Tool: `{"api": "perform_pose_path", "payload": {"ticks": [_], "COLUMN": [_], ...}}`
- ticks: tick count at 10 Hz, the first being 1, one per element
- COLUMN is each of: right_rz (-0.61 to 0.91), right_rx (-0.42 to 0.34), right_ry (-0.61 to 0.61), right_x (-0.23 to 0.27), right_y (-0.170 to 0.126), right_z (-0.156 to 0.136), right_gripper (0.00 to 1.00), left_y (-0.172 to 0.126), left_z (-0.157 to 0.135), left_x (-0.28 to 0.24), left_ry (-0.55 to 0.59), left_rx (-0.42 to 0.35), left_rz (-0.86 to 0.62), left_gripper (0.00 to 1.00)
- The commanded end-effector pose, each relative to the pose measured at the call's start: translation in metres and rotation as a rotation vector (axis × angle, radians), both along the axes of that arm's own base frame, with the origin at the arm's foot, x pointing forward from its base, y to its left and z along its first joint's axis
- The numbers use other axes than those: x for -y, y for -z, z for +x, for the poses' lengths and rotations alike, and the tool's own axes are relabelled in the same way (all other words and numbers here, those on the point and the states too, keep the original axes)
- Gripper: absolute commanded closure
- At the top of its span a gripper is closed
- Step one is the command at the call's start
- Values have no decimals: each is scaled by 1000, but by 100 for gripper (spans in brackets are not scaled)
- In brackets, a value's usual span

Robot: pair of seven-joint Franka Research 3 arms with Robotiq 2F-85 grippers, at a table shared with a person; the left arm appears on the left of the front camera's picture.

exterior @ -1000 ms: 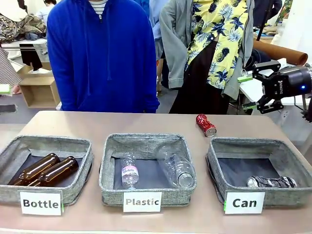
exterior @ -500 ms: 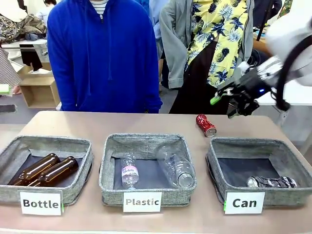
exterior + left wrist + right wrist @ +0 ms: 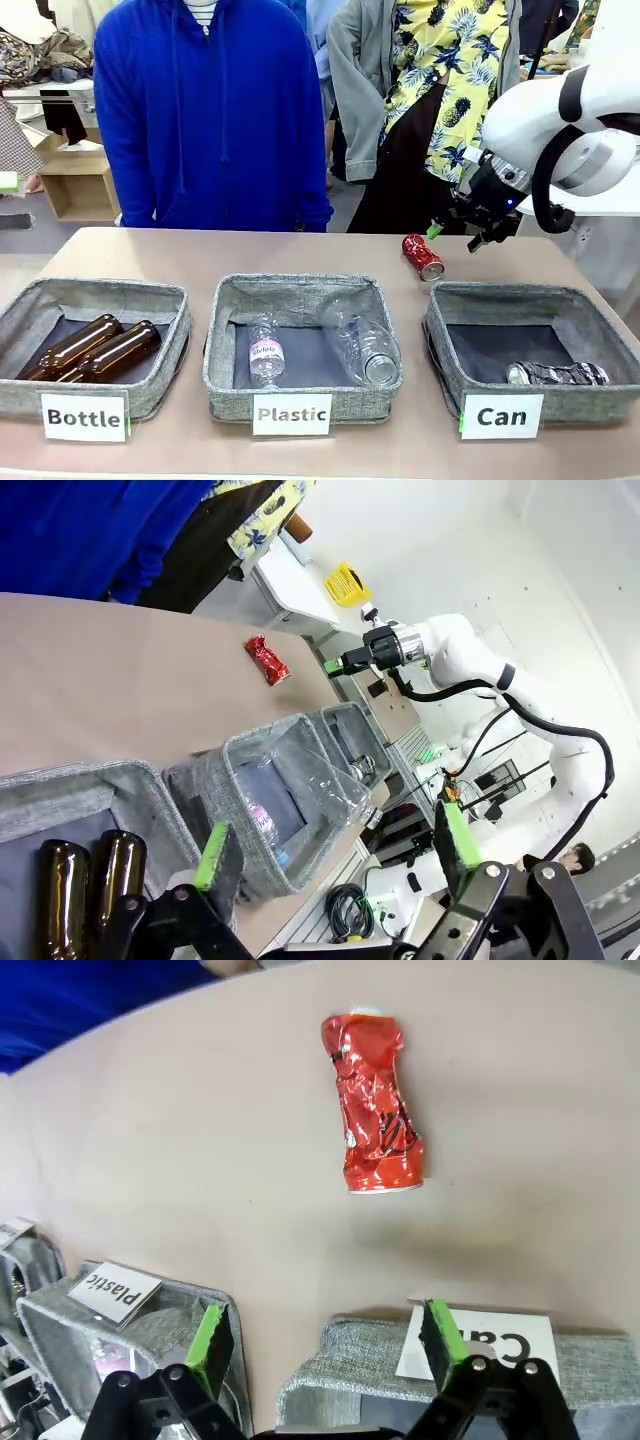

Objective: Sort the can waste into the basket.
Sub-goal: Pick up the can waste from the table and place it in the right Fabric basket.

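lying on its side on the bare tabletop (image 3: pixel 180 255), the crushed red can (image 3: pixel 422 256) sits right of centre in the front view, just behind the back wall of the "can" basket (image 3: pixel 445 330) and apart from it. in the right wrist view the red can (image 3: pixel 375 1118) is in the upper middle of the frame, lengthwise up and down, with the basket's white label at the bottom edge. the dark black-and-silver can (image 3: pixel 557 373) lies on its side inside that basket, at its front right.

the right arm comes in from the upper right of the front view, bent down toward the table's far edge; the right hand (image 3: pixel 462 226) hovers above and just to the right of the red can, not touching it. its green-padded fingers (image 3: pixel 210 1345) stand apart with nothing between them.

the left hand (image 3: pixel 335 845) sits at the bottom of the left wrist view, fingers spread and holding nothing, over the "bottle" basket (image 3: pixel 70 790) with its two brown bottles (image 3: pixel 85 895).
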State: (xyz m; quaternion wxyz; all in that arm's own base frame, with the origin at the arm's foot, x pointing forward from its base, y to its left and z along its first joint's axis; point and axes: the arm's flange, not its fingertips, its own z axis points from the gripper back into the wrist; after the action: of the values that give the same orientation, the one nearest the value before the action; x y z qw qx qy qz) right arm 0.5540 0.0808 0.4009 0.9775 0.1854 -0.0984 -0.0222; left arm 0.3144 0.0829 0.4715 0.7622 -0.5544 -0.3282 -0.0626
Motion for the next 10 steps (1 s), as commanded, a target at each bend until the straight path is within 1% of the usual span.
{"api": "perform_pose_path", "payload": {"ticks": [1, 2, 3, 4, 5, 6, 7, 9, 10], "right_rz": [-130, -183, -217, -236, -248, -261, -309, -325, -320], "right_rx": [59, 83, 113, 98, 66, 80, 65, 46, 13], "right_ry": [-98, -182, -215, -295, -318, -329, -296, -325, -321], "right_x": [-12, -23, -26, -27, -31, -35, -40, -51, -53], "right_y": [6, 20, 26, 32, 40, 52, 66, 85, 92], "right_z": [10, 32, 50, 61, 73, 90, 100, 113, 118], "right_gripper": [0, 0, 0, 0, 0, 0, 0, 0, 0], "left_y": [-1, -1, -1, -1, -1, -1, -1, -1, -1], "left_z": [-4, -4, -4, -4, -4, -4, -4, -4, -4], "left_x": [1, 1, 1, 1, 1, 1, 1, 1, 1], "left_ry": [5, 5, 5, 5, 5, 5, 5, 5, 5], "left_rx": [-1, -1, -1, -1, -1, -1, -1, -1, -1], "left_rz": [-5, -5, -5, -5, -5, -5, -5, -5, -5], "left_gripper": [0, 0, 0, 0, 0, 0, 0, 0, 0]}}
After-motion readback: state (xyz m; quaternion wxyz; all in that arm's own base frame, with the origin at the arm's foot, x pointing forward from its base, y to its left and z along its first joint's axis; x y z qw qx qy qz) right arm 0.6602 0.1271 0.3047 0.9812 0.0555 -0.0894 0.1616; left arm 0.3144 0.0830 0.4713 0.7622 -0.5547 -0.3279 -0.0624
